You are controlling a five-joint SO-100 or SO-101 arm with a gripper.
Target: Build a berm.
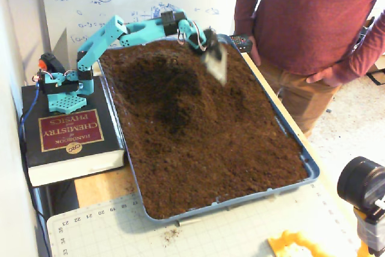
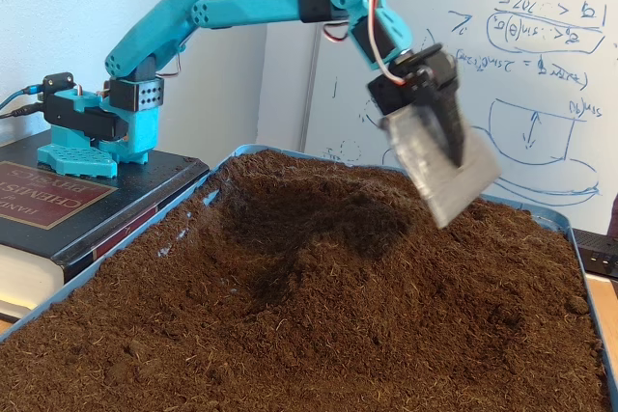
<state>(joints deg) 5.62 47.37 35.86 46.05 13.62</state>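
Observation:
A blue tray (image 1: 310, 170) (image 2: 179, 224) is filled with loose dark brown soil. Near its back, the berm (image 1: 153, 64) (image 2: 319, 195) shows as a rounded rise of soil, with a darker hollow to the left of it. My teal arm reaches over the back of the tray. The gripper (image 1: 210, 49) (image 2: 449, 147) is shut on a flat metal scoop (image 1: 216, 67) (image 2: 435, 171). The scoop hangs tilted in the air above the soil at the back right, touching nothing. I cannot tell whether any soil lies on it.
A person in a red sweater (image 1: 313, 16) stands close against the tray's right side. The arm's base sits on a thick book (image 1: 66, 139) (image 2: 58, 205) left of the tray. A black device (image 1: 240, 41) rests at the back right corner. A camera (image 1: 361, 188) stands front right.

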